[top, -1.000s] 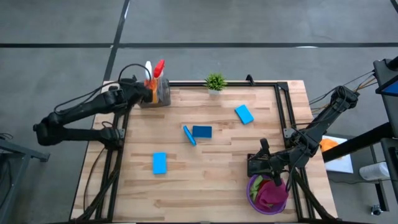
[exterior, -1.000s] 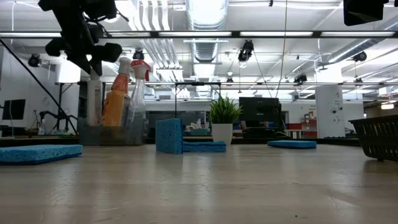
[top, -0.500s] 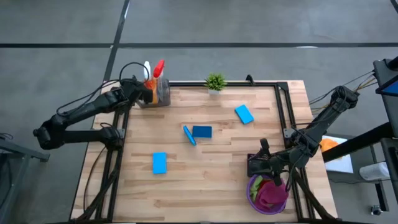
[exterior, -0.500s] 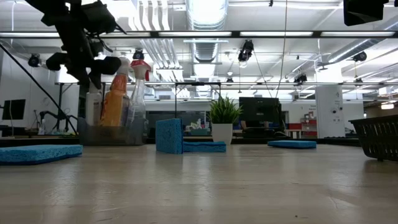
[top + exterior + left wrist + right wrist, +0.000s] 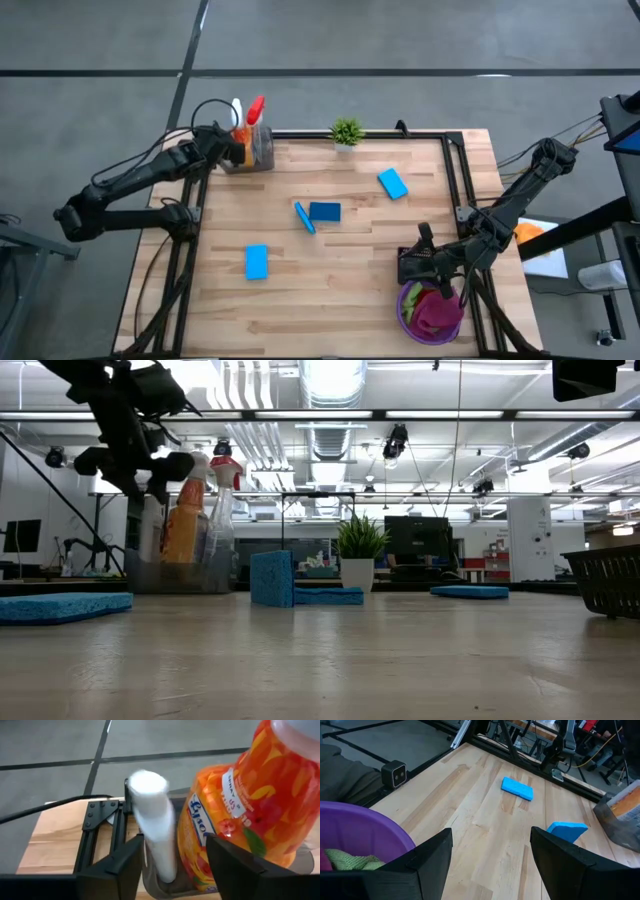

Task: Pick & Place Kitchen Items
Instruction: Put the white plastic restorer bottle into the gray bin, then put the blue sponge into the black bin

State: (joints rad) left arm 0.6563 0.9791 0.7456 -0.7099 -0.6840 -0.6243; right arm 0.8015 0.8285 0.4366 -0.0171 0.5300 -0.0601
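Note:
A clear bin (image 5: pixel 256 150) at the table's far left corner holds a white spray bottle (image 5: pixel 152 827), an orange one (image 5: pixel 245 805) and a red-topped clear one (image 5: pixel 256 106), all upright. My left gripper (image 5: pixel 236 148) is open at the bin; its fingers stand on either side of the white bottle, the orange bottle close by one finger. Several blue sponges lie on the table: one (image 5: pixel 393 183), one (image 5: pixel 325 211) with another on edge (image 5: pixel 304 217) beside it, and one (image 5: pixel 256 262). My right gripper (image 5: pixel 408 266) is open over the table beside a purple bowl (image 5: pixel 408 300) that holds green and magenta cloths (image 5: pixel 432 312).
A small green potted plant (image 5: pixel 346 131) stands at the far edge. A black frame (image 5: pixel 456 170) runs along the table's far and side edges. Bare wood lies between the sponges and the near edge.
My left gripper has gone down a little and toward the bottles in the bin. The bottles, sponges and bowl stand as before.

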